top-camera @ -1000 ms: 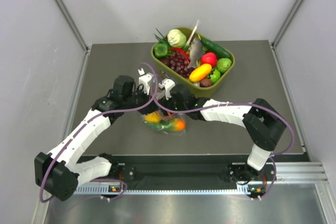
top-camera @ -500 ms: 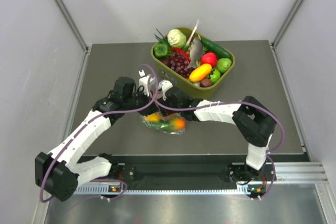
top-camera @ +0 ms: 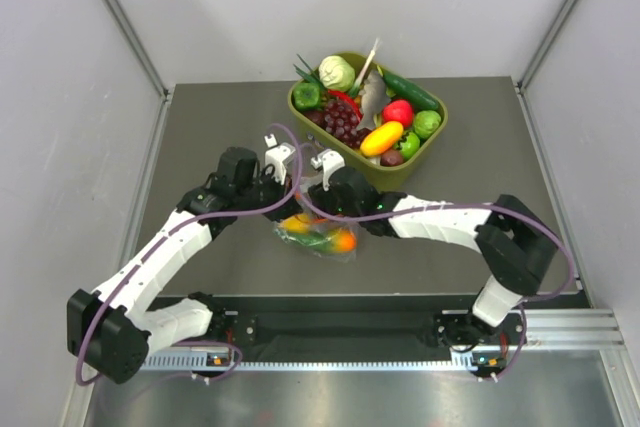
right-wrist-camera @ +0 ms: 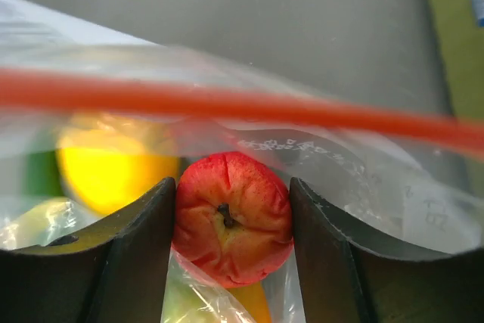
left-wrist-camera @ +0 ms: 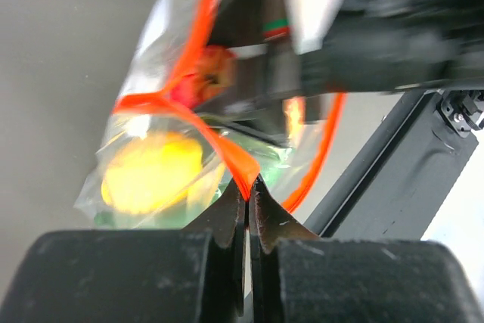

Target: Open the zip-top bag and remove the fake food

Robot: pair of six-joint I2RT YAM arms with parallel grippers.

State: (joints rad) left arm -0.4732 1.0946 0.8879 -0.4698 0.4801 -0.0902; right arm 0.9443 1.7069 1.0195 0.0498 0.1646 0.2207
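Orange-red zip strip (left-wrist-camera: 204, 134) is sitting pinched between the tightly clenched tips of the left gripper (left-wrist-camera: 249, 191), which is holding up that edge of the clear, crinkly plastic zip-top bag (top-camera: 318, 232). The bag is lying on the dark grey table (top-camera: 200, 127) between the two arms, near the front of the olive-green plastic tub (top-camera: 405, 171) and apart from it. The right gripper (right-wrist-camera: 233, 209) is reaching into the bag's mouth, its two dark fingers (right-wrist-camera: 136, 255) pressing against either side of the glossy round red fruit (right-wrist-camera: 233, 221) and grasping it. A yellow lemon (right-wrist-camera: 113, 168) is resting just beside the fruit, inside the plastic
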